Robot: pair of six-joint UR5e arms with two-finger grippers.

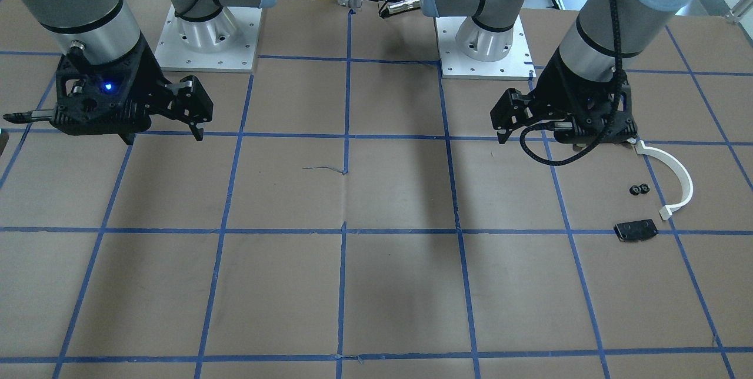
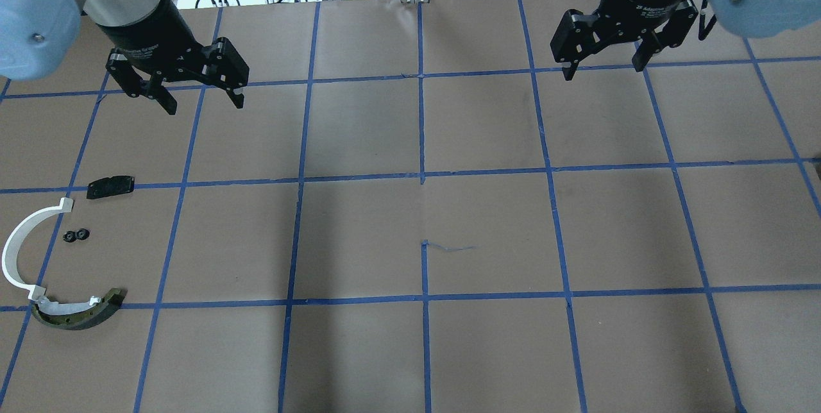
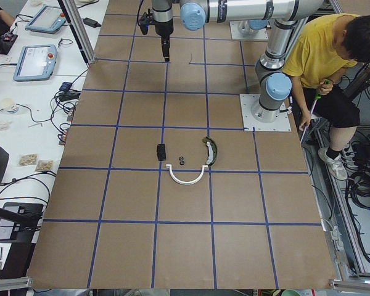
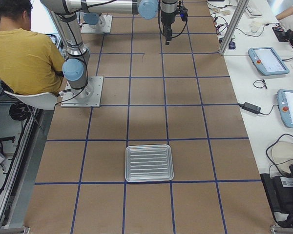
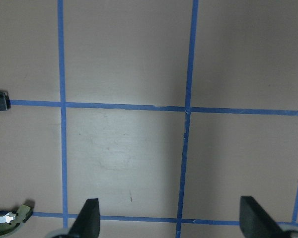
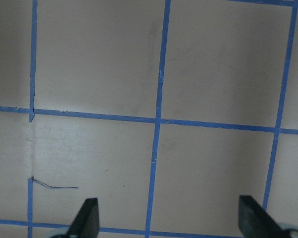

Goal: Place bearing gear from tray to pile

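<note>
The bearing gear [image 2: 77,235], a small black double-ring part, lies on the table inside the pile, apart from both grippers; it also shows in the front view [image 1: 639,189]. Around it lie a thin white curved strip [image 2: 16,249], a dark olive-and-white curved piece [image 2: 80,317] and a flat black plate [image 2: 110,186]. The ribbed metal tray [image 4: 149,163] shows only in the right side view and holds nothing I can see. My left gripper [image 2: 205,105] is open and empty above the table, beyond the pile. My right gripper [image 2: 603,72] is open and empty at the far right.
The table is brown paper with a blue tape grid. Both arm bases [image 1: 206,43] stand on plates at the robot's edge. A person in a yellow shirt [image 3: 333,68] sits behind the bases. Tablets and cables lie on side benches [image 4: 268,61].
</note>
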